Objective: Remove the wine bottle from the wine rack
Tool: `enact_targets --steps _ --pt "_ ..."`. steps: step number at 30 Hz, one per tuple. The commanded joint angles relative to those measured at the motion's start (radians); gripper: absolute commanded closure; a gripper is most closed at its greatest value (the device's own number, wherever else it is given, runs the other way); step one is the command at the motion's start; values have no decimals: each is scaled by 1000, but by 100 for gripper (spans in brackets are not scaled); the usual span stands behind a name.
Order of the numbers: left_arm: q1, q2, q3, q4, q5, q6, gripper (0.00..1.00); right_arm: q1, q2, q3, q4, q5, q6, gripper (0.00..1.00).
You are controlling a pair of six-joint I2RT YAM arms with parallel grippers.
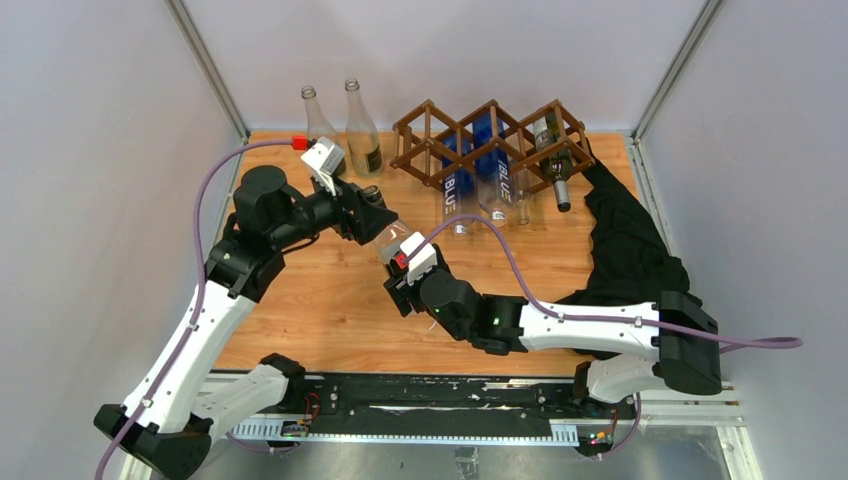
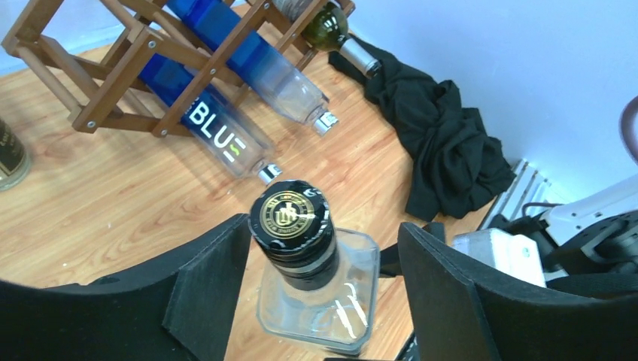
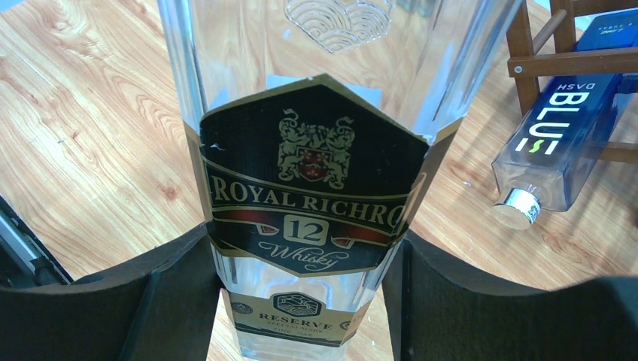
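The wine bottle (image 3: 312, 188), clear with a whisky label, is off the wine rack (image 1: 490, 140) and above the mid-tabletop (image 1: 300, 300), its body pinched by the right hand (image 3: 308, 293) while the left hand (image 2: 323, 271) is spread around the capped neck, likely for a handover.

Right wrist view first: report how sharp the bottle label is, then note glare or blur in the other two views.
Right wrist: the whisky bottle has a sharp, readable label, wood grain showing through the glass; the black fingers lack detail. Left wrist: the cap is crisp, white glints on the glass below. Top external: even light, soft shadows, no strong glare.
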Motion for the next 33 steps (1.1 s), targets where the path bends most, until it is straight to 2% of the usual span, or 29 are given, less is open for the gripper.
enact_targets --steps 1,10,11,12,14,16,17,23,28,33 --pt "31 21 -10 3 37 -15 30 16 -65 17 120 20 -17 100" --pt "84 105 39 -48 70 13 81 24 -45 23 134 -13 -11 98" --pt "92 114 44 -57 71 25 87 25 -44 22 135 -16 -9 89" --pt "101 123 47 -64 71 37 92 25 -43 18 137 -20 -5 76" --pt "127 137 50 -68 70 59 100 26 -46 11 134 -16 9 40" --pt "158 153 62 -64 75 87 100 26 -49 8 101 2 40 14" --pt "173 164 74 -64 75 101 100 26 -49 7 86 7 51 10" --pt "255 284 228 -109 66 209 100 26 -80 -16 -24 10 128 4" --pt "333 354 300 -86 51 308 100 24 -183 -61 -156 18 205 2" --pt "383 414 319 -47 23 391 100 9 -326 -41 -452 -27 334 0"
